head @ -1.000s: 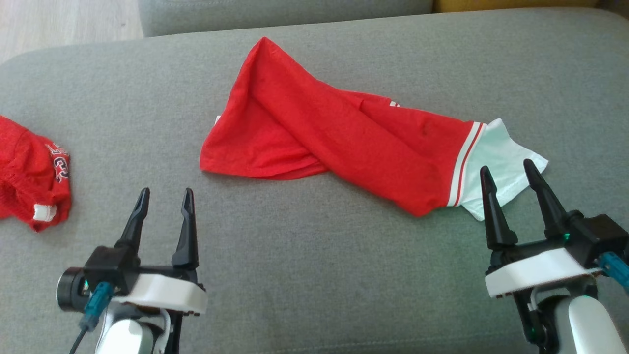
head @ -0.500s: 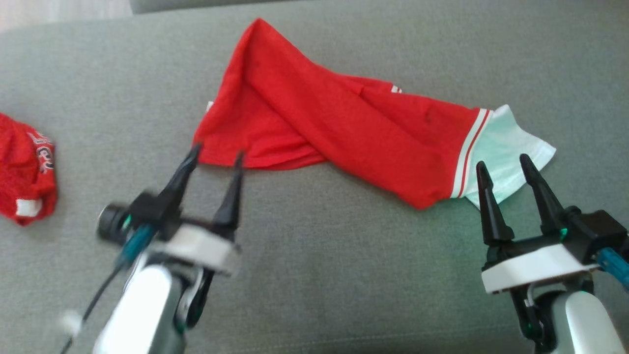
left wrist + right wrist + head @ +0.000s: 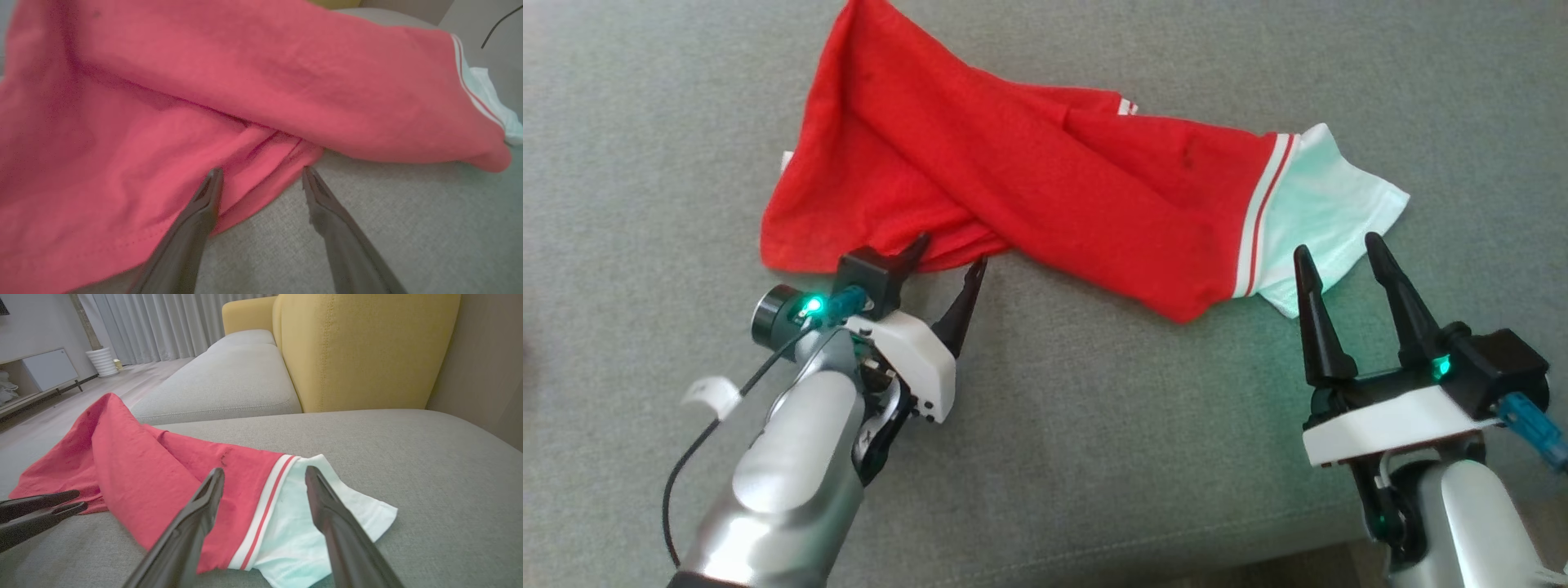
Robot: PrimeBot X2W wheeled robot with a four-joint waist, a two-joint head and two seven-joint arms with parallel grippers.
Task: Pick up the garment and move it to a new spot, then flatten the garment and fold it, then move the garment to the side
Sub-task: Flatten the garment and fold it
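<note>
1. The left gripper (image 3: 952, 251) has come forward from bare cushion (image 3: 1094, 425) near the front edge to the garment's (image 3: 1045, 180) near hem. Its fingers are spread wide and hold nothing. In the wrist view one tip sits over red cloth, the other just off the hem.
2. The right gripper (image 3: 1337, 243) has barely shifted. It is also spread wide and empty, with its tips at the white sleeve (image 3: 1327, 204) toward the cushion's right side.
3. The garment itself has not moved. It lies twisted in a long band across the middle of the cushion, from the far left down to the right. The picture has shifted only because the head has dipped.
4. For the task, this reads as the approach finishing and the pick-up not yet begun. The likely next step is to close on the hem, and the folded layers there could mean only the top one gets caught.
</note>
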